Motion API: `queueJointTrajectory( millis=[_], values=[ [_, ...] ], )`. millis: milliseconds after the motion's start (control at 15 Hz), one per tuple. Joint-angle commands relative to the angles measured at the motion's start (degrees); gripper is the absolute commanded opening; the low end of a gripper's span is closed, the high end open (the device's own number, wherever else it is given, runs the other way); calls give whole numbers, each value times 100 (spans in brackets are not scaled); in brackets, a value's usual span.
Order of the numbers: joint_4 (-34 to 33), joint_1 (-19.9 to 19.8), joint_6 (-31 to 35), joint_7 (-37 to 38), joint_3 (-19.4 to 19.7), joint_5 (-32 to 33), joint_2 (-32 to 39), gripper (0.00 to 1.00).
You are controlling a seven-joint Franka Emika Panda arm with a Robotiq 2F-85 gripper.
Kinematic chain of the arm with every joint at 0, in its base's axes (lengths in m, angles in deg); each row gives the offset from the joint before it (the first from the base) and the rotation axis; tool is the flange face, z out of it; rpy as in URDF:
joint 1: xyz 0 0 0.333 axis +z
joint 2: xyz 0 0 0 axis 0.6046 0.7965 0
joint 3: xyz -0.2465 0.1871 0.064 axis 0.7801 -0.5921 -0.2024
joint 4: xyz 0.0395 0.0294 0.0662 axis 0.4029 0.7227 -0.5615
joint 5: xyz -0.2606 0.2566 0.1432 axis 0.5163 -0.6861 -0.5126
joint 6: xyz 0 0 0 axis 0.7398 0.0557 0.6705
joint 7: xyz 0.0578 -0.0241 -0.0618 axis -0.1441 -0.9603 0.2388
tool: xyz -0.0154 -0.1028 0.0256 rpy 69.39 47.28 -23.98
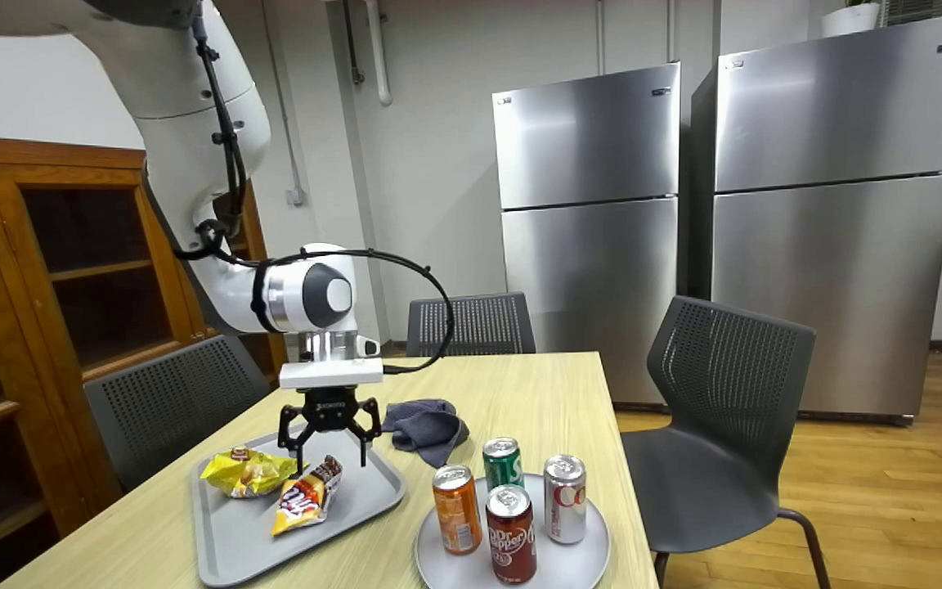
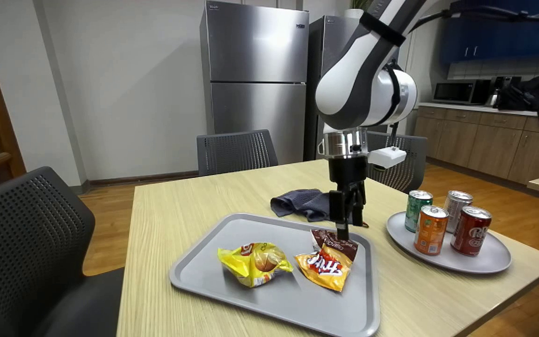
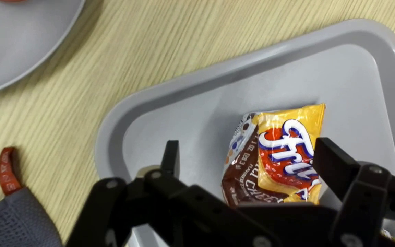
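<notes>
My gripper (image 1: 331, 465) points straight down over a grey tray (image 2: 297, 306) with its jaws wide apart. In the wrist view an orange-and-brown Fritos bag (image 3: 286, 151) lies in the gap between the fingers, nearer the right-hand finger (image 3: 333, 163), which overlaps its edge. Whether that finger touches the bag I cannot tell. In both exterior views the bag (image 2: 328, 267) rests on the tray beneath the fingertips, and nothing is gripped. Beside it on the tray is a crumpled yellow snack bag (image 2: 255, 263).
A round grey plate (image 1: 430, 556) holds an orange can (image 1: 456, 509), a green can (image 1: 503, 463), a silver can (image 1: 565, 499) and a dark red can (image 1: 511, 533). Behind the tray a dark grey cloth (image 2: 302, 203) lies bunched up. Chairs (image 1: 471, 323) surround the table.
</notes>
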Motion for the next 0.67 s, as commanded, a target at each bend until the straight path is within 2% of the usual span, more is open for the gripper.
queueJointTrajectory(
  millis=[0,333,400,467,600],
  values=[
    [123,-40,84,-141,6,-7,-46,100],
    [94,-33,65,-153,-4,-5,18,100],
    [95,-26,69,-149,1,11,22,75],
    [85,-33,50,-171,-8,-3,27,74],
    [64,-59,24,-223,-35,-61,36,58]
  ],
)
